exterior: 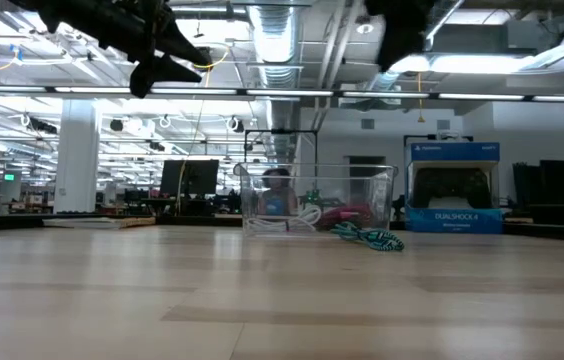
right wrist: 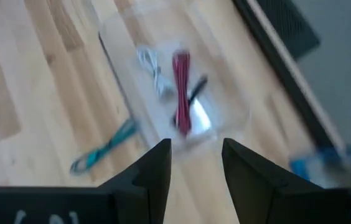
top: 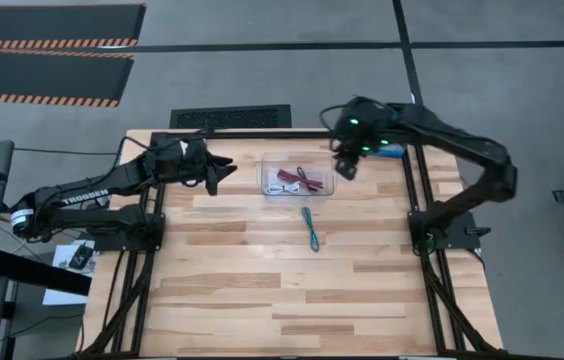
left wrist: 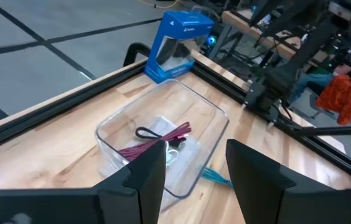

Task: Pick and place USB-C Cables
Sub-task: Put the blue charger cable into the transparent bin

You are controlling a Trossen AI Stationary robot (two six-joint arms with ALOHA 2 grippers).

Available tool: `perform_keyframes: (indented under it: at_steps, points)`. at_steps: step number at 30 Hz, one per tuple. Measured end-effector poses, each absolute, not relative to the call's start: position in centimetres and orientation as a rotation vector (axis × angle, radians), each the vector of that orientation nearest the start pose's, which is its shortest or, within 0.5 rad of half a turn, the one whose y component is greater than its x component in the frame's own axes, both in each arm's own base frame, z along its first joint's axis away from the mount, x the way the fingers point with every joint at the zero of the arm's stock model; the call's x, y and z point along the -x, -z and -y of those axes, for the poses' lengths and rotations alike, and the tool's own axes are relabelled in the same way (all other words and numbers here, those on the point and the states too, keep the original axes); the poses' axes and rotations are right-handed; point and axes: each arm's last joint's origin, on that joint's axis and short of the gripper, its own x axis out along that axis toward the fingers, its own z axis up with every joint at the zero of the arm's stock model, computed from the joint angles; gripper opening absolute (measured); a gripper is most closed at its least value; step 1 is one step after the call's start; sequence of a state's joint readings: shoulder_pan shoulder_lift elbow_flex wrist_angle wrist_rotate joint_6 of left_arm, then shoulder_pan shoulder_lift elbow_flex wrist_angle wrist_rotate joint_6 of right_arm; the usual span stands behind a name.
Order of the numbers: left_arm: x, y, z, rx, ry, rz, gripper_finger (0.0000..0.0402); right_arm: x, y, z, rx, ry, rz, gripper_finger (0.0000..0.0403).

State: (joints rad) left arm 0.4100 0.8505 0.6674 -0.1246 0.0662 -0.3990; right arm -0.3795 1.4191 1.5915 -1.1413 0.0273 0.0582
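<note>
A clear plastic bin (top: 297, 178) stands at the table's far middle. The dark red cable (left wrist: 157, 142), the white cable (right wrist: 150, 65) and the black cable (left wrist: 147, 132) lie on its floor. The teal cable (top: 311, 228) lies flat on the wood just in front of the bin, also seen in the low view as the teal cable (exterior: 370, 237). My left gripper (top: 224, 170) hovers open, left of the bin and above the table. My right gripper (top: 347, 165) hovers open above the bin's right end. In the right wrist view the teal cable (right wrist: 104, 148) lies beyond the open fingers.
A blue box (left wrist: 178, 43) stands upright at the table's far right, behind the bin, partly under my right arm in the high view. Black frame rails run along the table's left and right sides. The near half of the wooden table (top: 292, 300) carries nothing.
</note>
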Motion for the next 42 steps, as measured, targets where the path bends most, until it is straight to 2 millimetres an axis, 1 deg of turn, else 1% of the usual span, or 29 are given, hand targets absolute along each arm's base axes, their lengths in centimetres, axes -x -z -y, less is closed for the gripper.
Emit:
perform_keyframes:
  at_steps: [3, 5, 9, 12, 16, 19, 21, 24, 27, 33, 36, 39, 42]
  points:
    - [-17.6, -28.7, -7.0, 0.464, -0.377, -0.234, 0.0155, -22.0, -38.7, 8.4, -0.302, 0.432, -0.965, 0.0166]
    - [-17.8, -28.7, -6.6, 0.460, -0.354, -0.239, 0.0155, -20.5, -38.1, 7.3, -0.350, 0.450, -0.972, 0.0165]
    - [-18.5, -28.6, -5.2, 0.422, -0.246, -0.268, 0.0155, -18.1, -36.2, 5.0, -0.411, 0.474, -0.974, 0.0164]
    - [-19.5, -28.3, -3.7, 0.395, -0.131, -0.290, 0.0155, -17.1, -34.4, 3.6, -0.466, 0.480, -0.959, 0.0164]
    - [-21.6, -27.7, -1.3, 0.338, -0.015, -0.299, 0.0155, -16.9, -32.0, 1.8, -0.538, 0.453, -0.932, 0.0164]
    - [-23.6, -26.8, 0.4, 0.268, 0.025, -0.281, 0.0155, -17.1, -30.5, 0.6, -0.558, 0.430, -0.928, 0.0164]
    - [-25.0, -26.0, 1.3, 0.210, 0.035, -0.261, 0.0155, -17.1, -29.8, 0.0, -0.555, 0.424, -0.944, 0.0164]
    - [-27.3, -24.5, 2.3, 0.138, 0.041, -0.265, 0.0155, -17.2, -29.3, -0.8, -0.548, 0.427, -0.958, 0.0164]
    - [-29.8, -23.2, 2.6, 0.090, 0.001, -0.317, 0.0155, -17.3, -29.1, -1.3, -0.541, 0.413, -0.967, 0.0164]
    - [-35.2, -21.7, 2.9, 0.045, -0.082, -0.445, 0.0156, -17.3, -29.2, -2.0, -0.535, 0.400, -0.965, 0.0164]
    - [-38.0, -21.0, 3.1, -0.018, -0.088, -0.531, 0.0159, -17.2, -29.2, -2.3, -0.525, 0.390, -0.968, 0.0164]
    - [-40.2, -19.7, 3.3, -0.109, -0.072, -0.632, 0.0160, -17.1, -29.1, -2.6, -0.515, 0.376, -0.974, 0.0164]
    - [-42.0, -18.4, 3.4, -0.205, -0.039, -0.712, 0.0160, -17.1, -29.1, -2.8, -0.508, 0.364, -0.979, 0.0164]
